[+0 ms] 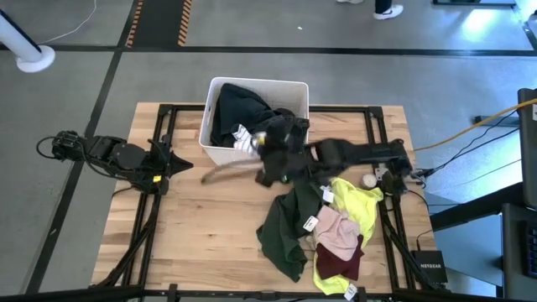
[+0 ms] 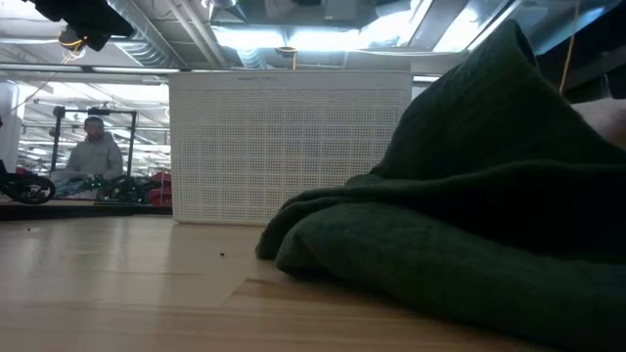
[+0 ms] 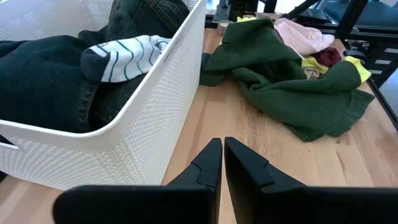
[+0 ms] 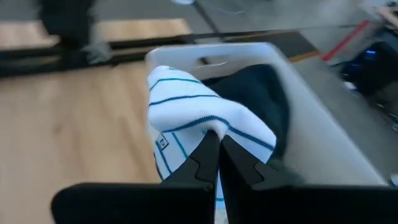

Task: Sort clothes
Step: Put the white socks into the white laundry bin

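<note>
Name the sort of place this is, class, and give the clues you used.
Probably a robotics lab or workshop: grey floor with hazard tape, exposed ceiling ducts, and a wooden table fitted with robot arms.

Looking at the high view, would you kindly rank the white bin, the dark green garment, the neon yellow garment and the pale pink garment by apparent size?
Largest to smallest in the high view:
1. white bin
2. dark green garment, close to the bin, so the top two are uncertain
3. neon yellow garment, partly covered, so unsure
4. pale pink garment
</note>
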Controlling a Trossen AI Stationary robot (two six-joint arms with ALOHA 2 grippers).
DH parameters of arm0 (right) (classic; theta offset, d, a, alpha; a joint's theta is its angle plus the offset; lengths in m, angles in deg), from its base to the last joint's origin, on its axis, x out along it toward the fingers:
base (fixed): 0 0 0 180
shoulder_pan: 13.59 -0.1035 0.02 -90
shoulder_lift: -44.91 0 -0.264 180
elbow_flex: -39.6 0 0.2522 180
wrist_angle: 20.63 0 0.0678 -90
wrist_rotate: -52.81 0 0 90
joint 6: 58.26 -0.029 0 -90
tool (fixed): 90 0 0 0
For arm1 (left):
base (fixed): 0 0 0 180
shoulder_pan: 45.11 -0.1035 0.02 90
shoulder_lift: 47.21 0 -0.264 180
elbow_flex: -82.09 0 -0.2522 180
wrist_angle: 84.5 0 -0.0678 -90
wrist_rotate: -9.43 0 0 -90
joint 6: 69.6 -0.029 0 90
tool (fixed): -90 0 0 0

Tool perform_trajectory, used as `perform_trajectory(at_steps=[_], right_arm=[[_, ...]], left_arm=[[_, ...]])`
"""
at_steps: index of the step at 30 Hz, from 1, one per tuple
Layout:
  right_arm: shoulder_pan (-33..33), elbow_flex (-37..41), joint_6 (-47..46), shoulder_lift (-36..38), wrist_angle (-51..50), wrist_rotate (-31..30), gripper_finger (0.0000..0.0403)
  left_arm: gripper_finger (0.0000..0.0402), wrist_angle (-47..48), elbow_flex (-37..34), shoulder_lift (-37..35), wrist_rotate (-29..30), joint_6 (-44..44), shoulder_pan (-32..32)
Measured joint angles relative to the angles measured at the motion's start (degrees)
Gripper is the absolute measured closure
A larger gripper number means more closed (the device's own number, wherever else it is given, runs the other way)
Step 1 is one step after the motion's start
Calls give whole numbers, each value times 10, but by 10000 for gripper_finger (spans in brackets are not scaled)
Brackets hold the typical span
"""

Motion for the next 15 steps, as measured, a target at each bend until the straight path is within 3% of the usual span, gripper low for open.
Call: perform_trajectory(at_steps=[11,15], right_arm=[[145,3,-3,-8,21,35,387],[179,2,-10,-7,19,73,355]], left_arm=[[389,0,0,0,0,0,0],[389,0,0,0,0,0,0]])
